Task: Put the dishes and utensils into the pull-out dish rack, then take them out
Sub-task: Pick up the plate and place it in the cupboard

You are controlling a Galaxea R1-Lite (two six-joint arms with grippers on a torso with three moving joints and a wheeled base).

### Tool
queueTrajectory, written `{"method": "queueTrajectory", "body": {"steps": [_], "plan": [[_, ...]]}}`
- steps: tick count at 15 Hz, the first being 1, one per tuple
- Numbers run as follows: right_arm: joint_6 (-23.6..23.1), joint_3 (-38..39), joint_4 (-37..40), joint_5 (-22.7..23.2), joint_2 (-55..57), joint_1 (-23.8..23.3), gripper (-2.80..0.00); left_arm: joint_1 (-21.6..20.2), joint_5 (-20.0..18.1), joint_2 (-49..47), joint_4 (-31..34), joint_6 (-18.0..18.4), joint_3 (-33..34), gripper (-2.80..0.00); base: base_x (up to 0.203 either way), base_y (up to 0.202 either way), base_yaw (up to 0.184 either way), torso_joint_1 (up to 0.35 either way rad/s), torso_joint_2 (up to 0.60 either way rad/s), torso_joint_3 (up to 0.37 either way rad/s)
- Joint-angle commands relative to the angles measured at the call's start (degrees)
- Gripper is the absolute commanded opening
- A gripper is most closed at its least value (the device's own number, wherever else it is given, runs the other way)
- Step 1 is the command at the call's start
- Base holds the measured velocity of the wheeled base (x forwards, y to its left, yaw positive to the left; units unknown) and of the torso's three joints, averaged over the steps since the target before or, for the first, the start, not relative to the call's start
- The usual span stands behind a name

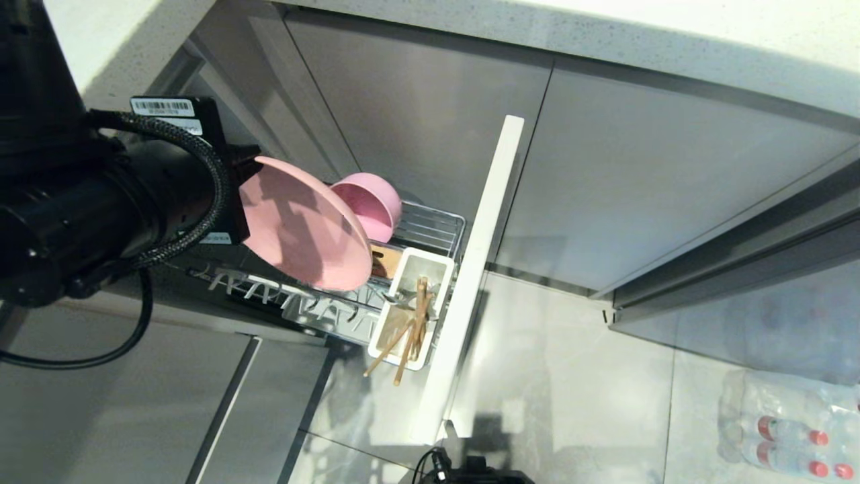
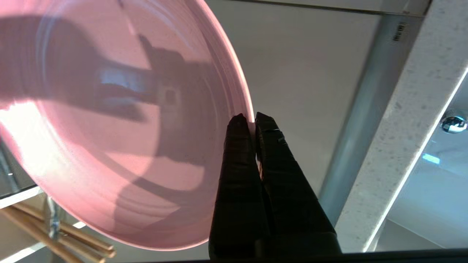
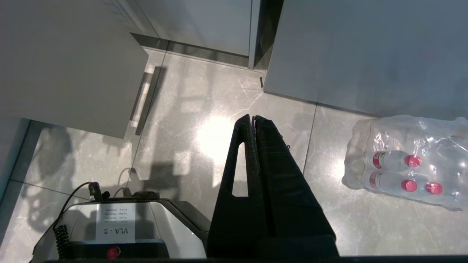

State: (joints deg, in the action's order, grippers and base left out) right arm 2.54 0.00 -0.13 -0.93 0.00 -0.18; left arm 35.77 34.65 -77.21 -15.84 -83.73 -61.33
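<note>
1. The left arm reaches in from the left edge of the head view, its wrist roughly level, and carries the pink plate (image 1: pixel 302 232) tilted above the left end of the pull-out dish rack (image 1: pixel 430 228).
2. The left gripper (image 2: pixel 248 122) has its fingers pressed together on the plate's rim (the wrist view shows the rim pinched between the two black tips).
3. Just right of the plate, the pink bowl (image 1: pixel 369 202) leans on its side at the rack's back edge.
4. The white utensil cup (image 1: pixel 410 306) sits at the rack's front right corner, against the pale front panel (image 1: pixel 470 282), with the chopsticks (image 1: pixel 410 336) slanting out of it; the spoon is hard to make out.
5. The right gripper (image 3: pixel 254 118) points roughly level out over the floor tiles (image 3: pixel 204 109), fingers closed on nothing, near a pack of water bottles (image 3: pixel 406 160).
</note>
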Motion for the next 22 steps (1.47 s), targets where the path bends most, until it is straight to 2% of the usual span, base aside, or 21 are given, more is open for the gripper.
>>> {"method": "queueTrajectory", "body": {"steps": [1, 4, 7, 10, 14, 22], "plan": [[0.01, 0.00, 0.05, 0.05, 0.00, 0.01, -2.80, -0.05, -0.05, 0.81, -0.30, -0.55, 1.19, -2.80, 0.000, 0.000, 0.000, 0.000, 0.00, 0.000], [0.01, 0.00, -0.02, 0.01, 0.07, 0.01, -2.80, -0.08, -0.90, 1.61, -5.35, -0.39, 4.54, -2.80, 0.000, 0.000, 0.000, 0.000, 0.00, 0.000], [0.01, 0.00, 0.00, 0.05, 0.04, 0.01, -2.80, -0.09, -1.81, 2.07, -6.32, -0.39, 6.71, -2.80, 0.000, 0.000, 0.000, 0.000, 0.00, 0.000], [0.01, 0.00, -0.04, -0.03, 0.00, 0.01, -2.80, -0.78, -2.39, 2.32, -9.90, -0.29, 8.59, -2.80, 0.000, 0.000, 0.000, 0.000, 0.00, 0.000], [0.01, 0.00, 0.04, -0.03, 0.00, 0.01, -2.80, -0.89, -2.62, 2.15, -11.28, -0.42, 9.65, -2.80, 0.000, 0.000, 0.000, 0.000, 0.00, 0.000], [0.01, 0.00, 0.03, 0.04, 0.04, 0.01, -2.80, -3.25, -5.55, 1.01, -15.27, -0.73, 11.23, -2.80, 0.000, 0.000, 0.000, 0.000, 0.00, 0.000]]}}
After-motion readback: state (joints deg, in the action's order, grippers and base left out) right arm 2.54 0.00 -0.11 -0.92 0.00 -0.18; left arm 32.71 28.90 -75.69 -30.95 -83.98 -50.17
